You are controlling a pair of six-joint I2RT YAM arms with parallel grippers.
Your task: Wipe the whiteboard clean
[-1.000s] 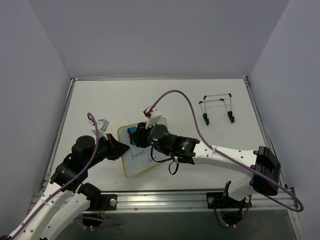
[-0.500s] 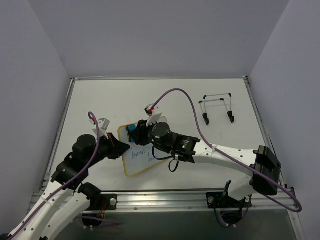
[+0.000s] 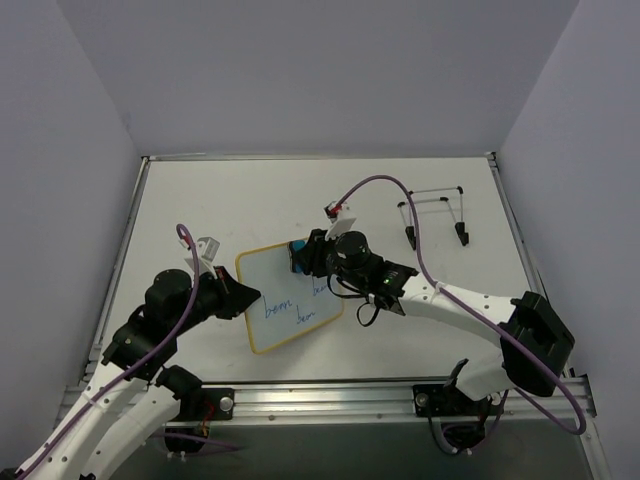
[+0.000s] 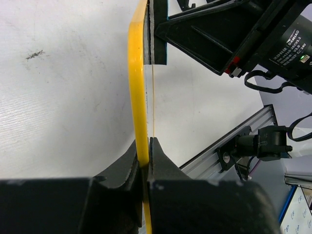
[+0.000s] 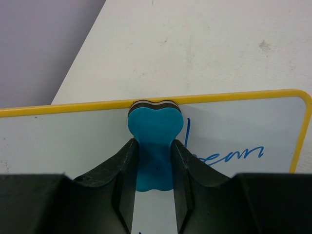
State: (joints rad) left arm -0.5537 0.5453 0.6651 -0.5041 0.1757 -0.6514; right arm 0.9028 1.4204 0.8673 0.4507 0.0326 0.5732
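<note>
The whiteboard, yellow-framed with blue handwritten words, is held up at a tilt over the table. My left gripper is shut on its left edge; the left wrist view shows the jaws clamped on the yellow frame. My right gripper is shut on a blue eraser. In the right wrist view the eraser presses on the whiteboard right at its top frame, just left of a blue word; my right gripper pinches its narrow waist.
A black wire stand sits at the table's back right. An aluminium rail runs along the near edge by the arm bases. Purple cables loop above both arms, and a white tag hangs near the left wrist.
The right gripper has slid the eraser rightward along the board's top edge, from near the upper left corner to about the middle. The left gripper and board have stayed put.
</note>
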